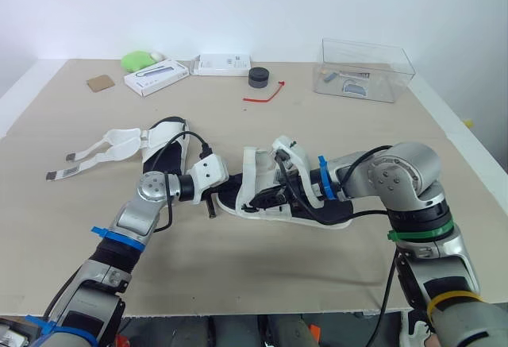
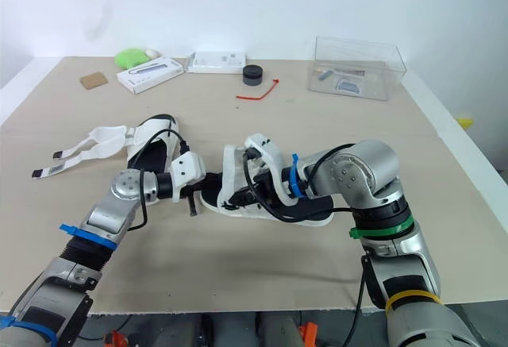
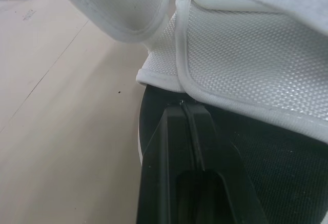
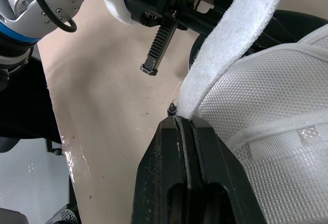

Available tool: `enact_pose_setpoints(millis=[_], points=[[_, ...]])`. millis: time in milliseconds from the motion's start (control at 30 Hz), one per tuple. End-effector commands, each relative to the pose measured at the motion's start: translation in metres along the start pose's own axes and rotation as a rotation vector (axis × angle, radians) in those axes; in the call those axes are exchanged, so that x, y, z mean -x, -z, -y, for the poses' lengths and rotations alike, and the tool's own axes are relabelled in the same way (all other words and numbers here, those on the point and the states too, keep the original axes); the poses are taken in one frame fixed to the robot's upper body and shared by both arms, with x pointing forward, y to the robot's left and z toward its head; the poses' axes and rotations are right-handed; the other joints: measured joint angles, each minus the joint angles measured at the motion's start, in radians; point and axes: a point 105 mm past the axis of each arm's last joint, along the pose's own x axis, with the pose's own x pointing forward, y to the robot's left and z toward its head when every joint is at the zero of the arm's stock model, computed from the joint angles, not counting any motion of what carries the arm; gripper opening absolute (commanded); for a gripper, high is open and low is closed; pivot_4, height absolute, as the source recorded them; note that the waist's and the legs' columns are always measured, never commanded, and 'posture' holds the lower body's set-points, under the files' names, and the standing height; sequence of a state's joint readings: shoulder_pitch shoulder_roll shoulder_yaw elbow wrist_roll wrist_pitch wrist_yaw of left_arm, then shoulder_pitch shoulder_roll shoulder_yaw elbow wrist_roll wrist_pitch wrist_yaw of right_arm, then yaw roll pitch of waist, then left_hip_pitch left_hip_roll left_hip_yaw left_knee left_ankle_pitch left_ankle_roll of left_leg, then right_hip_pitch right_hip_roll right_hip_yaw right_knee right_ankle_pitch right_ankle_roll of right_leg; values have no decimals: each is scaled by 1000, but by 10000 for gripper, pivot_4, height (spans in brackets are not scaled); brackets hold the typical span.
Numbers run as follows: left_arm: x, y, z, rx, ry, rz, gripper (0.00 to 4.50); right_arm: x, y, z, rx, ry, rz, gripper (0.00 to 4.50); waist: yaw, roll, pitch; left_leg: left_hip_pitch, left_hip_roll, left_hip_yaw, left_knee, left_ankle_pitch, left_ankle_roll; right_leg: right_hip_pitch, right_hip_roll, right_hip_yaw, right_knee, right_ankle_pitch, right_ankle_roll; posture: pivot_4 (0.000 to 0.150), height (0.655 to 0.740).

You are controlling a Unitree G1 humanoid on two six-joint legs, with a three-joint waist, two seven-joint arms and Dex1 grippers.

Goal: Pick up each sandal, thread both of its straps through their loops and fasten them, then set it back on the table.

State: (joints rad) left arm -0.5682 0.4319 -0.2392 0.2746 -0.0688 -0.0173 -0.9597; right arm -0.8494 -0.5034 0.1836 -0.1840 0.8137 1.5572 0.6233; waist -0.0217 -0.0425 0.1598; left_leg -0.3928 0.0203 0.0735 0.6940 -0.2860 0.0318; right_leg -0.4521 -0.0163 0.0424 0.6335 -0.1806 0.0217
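With the sandal [image 1: 262, 184] lying mid-way along the counter [image 1: 333, 140], left jaws shut empty over its sole and right jaws pinching the white strap [image 4: 230, 44], the right should probably draw that strap taut and untwisted while the left braces firmly.

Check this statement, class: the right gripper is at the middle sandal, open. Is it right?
No: the right gripper is at the middle sandal, but it is shut, pinching the strap. The right wrist view shows it.
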Motion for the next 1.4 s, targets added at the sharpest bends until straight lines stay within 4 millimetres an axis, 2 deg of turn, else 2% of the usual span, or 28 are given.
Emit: enact_pose_setpoints(millis=[33, 100, 167, 200, 267, 333, 467, 567, 1000, 1100, 1200, 1233, 1400], points=[[1, 13, 0, 16, -8, -60, 0, -6, 21, -6, -9, -9, -92, 573, 0, 0, 0, 0, 0, 0, 0, 0, 0, 0, 0, 0, 0, 0, 0, 1500, 7400], [1, 13, 0, 16, -9, -60, 0, -6, 20, -6, 29, 4, -86, 573, 0, 0, 0, 0, 0, 0, 0, -1, 0, 0, 0, 0, 0, 0, 0, 1500, 7400], [1, 13, 0, 17, -9, -59, 0, -5, 15, -7, 57, 7, -63, 6730, 0, 1, 0, 0, 0, 0, 0, -1, 0, 0, 0, -1, -1, 0, 0, 1500, 7400], [1, 13, 0, 17, -9, -59, 0, -4, 12, -8, 73, 9, -45, 8380, 0, 1, 0, 0, 0, 0, 0, -1, 0, 0, 0, -1, -1, 0, 0, 1500, 7400], [1, 13, -1, 17, -9, -59, 0, 0, -2, -10, 105, 11, 1, 18745, 0, 1, 0, 0, 0, 0, 0, -1, 1, 0, 0, -1, -1, 0, 0, 1500, 7400], [1, 13, -1, 17, -10, -58, 0, 3, -11, -10, 124, 17, 28, 24342, 0, 1, 0, 0, 0, 0, 0, -1, 1, 0, 0, -1, -1, 0, 0, 1500, 7400], [1, 13, -1, 16, -10, -57, 0, 11, -32, -5, 145, 53, 88, 24342, -1, 1, 0, 0, 0, 1, 0, -1, 1, 0, 0, -1, 0, 0, 0, 1500, 7400], [0, 13, 0, 16, -9, -56, 0, 14, -40, -1, 133, 65, 104, 24342, -1, 1, 0, 0, 0, 2, 0, 0, 1, 0, 0, -1, 0, 1, -1, 1500, 7400], [-1, 13, 2, 18, -6, -54, 0, 6, -40, 15, 30, 77, 91, 24342, -1, 1, 0, 0, 0, 2, 0, 0, 1, -1, 0, 0, 0, 1, -1, 1500, 7400], [0, 13, 3, 19, -6, -55, 0, 5, -44, 16, 16, 73, 98, 17518, -1, 1, 0, 0, 0, 3, 0, 0, 1, -1, 0, 0, 0, 1, -1, 1500, 7400], [0, 14, 3, 20, -7, -55, 0, 4, -44, 13, 16, 62, 90, 4115, -1, 1, 0, 0, 0, 3, 0, 0, 1, -1, 0, -1, 0, 1, -1, 1500, 7400], [0, 14, 3, 21, -8, -56, 0, 4, -43, 12, 18, 59, 86, 1345, -1, 1, 0, 0, 0, 3, 0, 0, 1, -1, 0, -1, 0, 1, -1, 1500, 7400], [0, 14, 4, 21, -9, -57, 0, 2, -29, 5, 39, 47, 50, 1345, -1, 1, 0, 0, 0, 3, 0, 0, 1, -1, -1, -1, 0, 1, -1, 1500, 7400]])
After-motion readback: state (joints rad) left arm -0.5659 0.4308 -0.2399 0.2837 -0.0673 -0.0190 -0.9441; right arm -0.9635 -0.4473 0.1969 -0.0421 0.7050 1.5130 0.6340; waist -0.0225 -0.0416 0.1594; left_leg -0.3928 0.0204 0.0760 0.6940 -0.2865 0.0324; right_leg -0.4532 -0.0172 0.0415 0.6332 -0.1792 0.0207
